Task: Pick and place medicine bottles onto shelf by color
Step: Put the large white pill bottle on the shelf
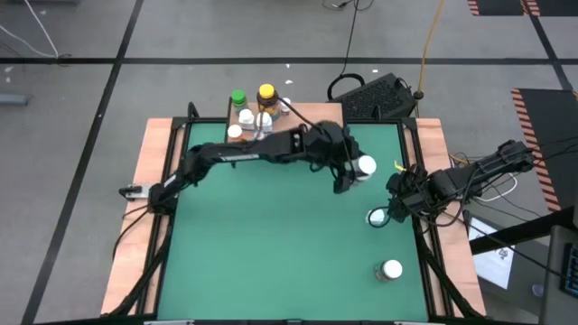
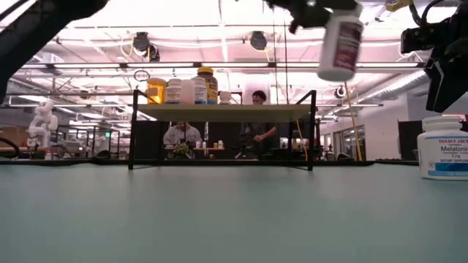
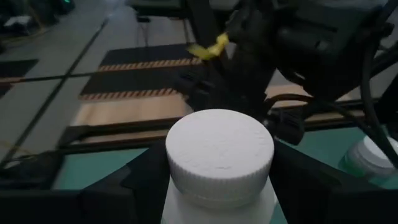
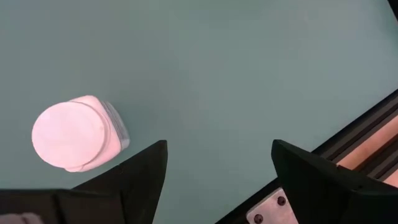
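My left gripper (image 1: 354, 173) is shut on a white pill bottle with a white cap (image 1: 365, 166), high above the green mat right of centre. The bottle also shows in the low view (image 2: 340, 47) and the left wrist view (image 3: 219, 155). My right gripper (image 4: 217, 168) is open and empty at the mat's right edge (image 1: 397, 203). It hovers beside a greyish bottle with a white lid (image 4: 74, 134) that stands on the mat (image 1: 377, 217). The light-wood shelf (image 2: 223, 111) stands at the far edge and carries a green-capped bottle (image 1: 237, 97), an amber yellow-capped one (image 1: 265, 93) and white ones (image 1: 246, 116). My left gripper pinches the bottle between its two fingers (image 3: 143, 180), which lie on opposite sides of the body just below the cap (image 3: 186, 193). The fingers come mostly from the side. The bottle hangs below the gripper, cap up and slightly tilted, lifted clear of the mat.
Another white-capped bottle (image 1: 391, 269) stands on the mat near the right front. A white bottle labelled Melatonin (image 2: 444, 148) shows at the right of the low view. A wooden frame (image 1: 153, 162) borders the mat. People sit in the room behind the shelf (image 2: 183, 135).
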You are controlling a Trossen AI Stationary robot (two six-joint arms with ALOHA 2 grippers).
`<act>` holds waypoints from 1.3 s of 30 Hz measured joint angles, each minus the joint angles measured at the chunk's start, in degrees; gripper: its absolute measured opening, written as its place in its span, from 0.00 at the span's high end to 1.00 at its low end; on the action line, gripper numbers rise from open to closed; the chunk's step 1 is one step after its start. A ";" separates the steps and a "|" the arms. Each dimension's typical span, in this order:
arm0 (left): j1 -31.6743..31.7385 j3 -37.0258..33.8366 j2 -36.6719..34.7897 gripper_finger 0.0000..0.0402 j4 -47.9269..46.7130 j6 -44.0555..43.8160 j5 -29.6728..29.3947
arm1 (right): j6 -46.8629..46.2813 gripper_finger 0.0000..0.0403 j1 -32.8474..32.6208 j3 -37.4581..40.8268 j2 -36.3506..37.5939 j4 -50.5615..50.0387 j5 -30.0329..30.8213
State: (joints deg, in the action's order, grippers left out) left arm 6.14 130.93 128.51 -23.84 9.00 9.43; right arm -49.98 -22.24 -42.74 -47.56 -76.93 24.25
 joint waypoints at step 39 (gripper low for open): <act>21.30 -55.14 -38.48 0.41 18.50 -2.31 -6.54 | -0.32 0.30 0.00 1.64 2.03 6.23 1.27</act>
State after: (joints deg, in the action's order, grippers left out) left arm 27.45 75.80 90.03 -5.35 6.68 2.90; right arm -50.30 -22.24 -41.10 -45.53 -70.70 25.52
